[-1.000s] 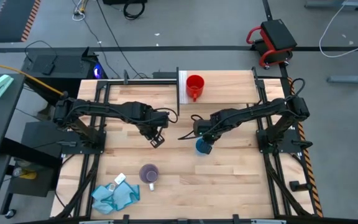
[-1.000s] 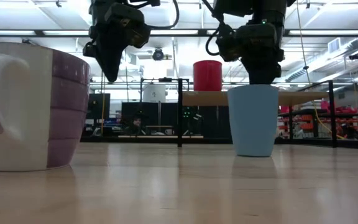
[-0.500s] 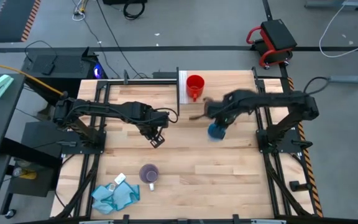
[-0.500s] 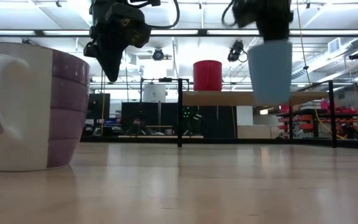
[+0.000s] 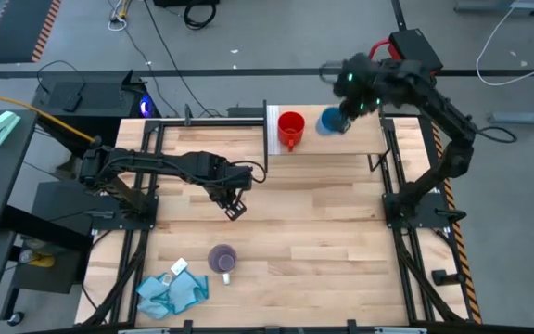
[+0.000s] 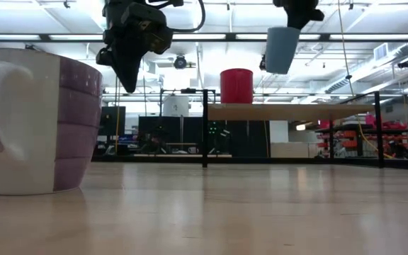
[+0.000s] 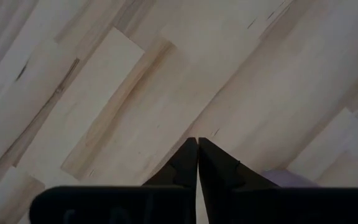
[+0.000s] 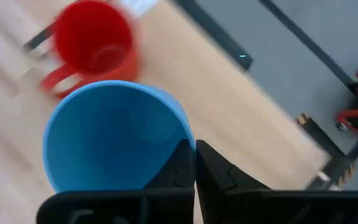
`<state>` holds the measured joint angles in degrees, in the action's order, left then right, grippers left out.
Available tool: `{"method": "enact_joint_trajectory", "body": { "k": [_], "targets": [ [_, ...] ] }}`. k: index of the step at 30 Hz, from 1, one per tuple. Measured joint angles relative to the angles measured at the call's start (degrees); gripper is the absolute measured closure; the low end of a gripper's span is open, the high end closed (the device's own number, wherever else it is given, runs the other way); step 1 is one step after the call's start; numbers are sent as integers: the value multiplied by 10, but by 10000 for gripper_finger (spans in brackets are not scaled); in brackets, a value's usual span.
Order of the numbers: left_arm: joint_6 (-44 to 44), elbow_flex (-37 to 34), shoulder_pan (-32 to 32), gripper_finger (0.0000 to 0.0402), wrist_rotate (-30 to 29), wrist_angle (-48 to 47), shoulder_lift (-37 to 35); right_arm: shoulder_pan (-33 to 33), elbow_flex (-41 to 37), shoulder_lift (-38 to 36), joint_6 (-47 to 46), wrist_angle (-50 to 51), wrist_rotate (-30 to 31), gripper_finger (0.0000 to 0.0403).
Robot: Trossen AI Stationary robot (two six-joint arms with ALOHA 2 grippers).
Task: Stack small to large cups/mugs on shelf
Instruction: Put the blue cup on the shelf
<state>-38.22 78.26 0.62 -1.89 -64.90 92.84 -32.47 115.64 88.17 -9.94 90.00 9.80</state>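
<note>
My right gripper (image 8: 194, 149) is shut on the light-blue cup (image 5: 330, 122), which hangs high over the shelf (image 5: 360, 141), beside the red mug (image 5: 291, 127). The red mug stands on its base on the shelf near the white strip. The pale purple mug (image 5: 222, 259) stands on the table near the front, large at the left of the low view (image 6: 37, 120). My left gripper (image 5: 234, 210) hangs shut over the middle of the table, its fingertips (image 7: 197, 144) together with nothing between them. My right gripper pinches the cup's wall at the rim (image 8: 188, 140), one finger inside the cup and one outside. The fingers come from above, slanting down. The cup (image 6: 282, 49) hangs below them mouth up, slightly tilted, lifted clear above the shelf board (image 6: 289, 111).
A teal-blue cloth (image 5: 170, 292) with a small white piece lies at the table's near left corner. Dark frame rails run along both table sides, and a thin dark upright (image 6: 204, 127) stands at the shelf's left end. Bare wood lies between the arms.
My right gripper has lifted the light-blue cup off the table's middle and carried it up and toward the far edge, ending over the shelf to the right of the red mug. The cup has tipped slightly on the way.
</note>
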Motion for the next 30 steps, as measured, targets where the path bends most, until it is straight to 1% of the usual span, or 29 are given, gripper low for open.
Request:
{"method": "enact_joint_trajectory", "body": {
  "k": [4,8,12,20,26,30],
  "targets": [
    [-1,0,1,382,0,4,0,-68,16,26,37,1,-32,400],
    [-2,0,1,378,0,5,0,-105,10,55,65,1,-63,400],
    [-2,0,1,379,0,5,0,-109,10,76,80,0,-69,400],
    [-2,0,2,389,0,7,0,-109,10,94,97,0,-87,400],
    [-2,0,2,380,0,9,0,-109,10,110,101,0,-103,400],
    [-5,0,2,378,0,9,0,-106,10,119,102,0,-103,400]
  ]
}}
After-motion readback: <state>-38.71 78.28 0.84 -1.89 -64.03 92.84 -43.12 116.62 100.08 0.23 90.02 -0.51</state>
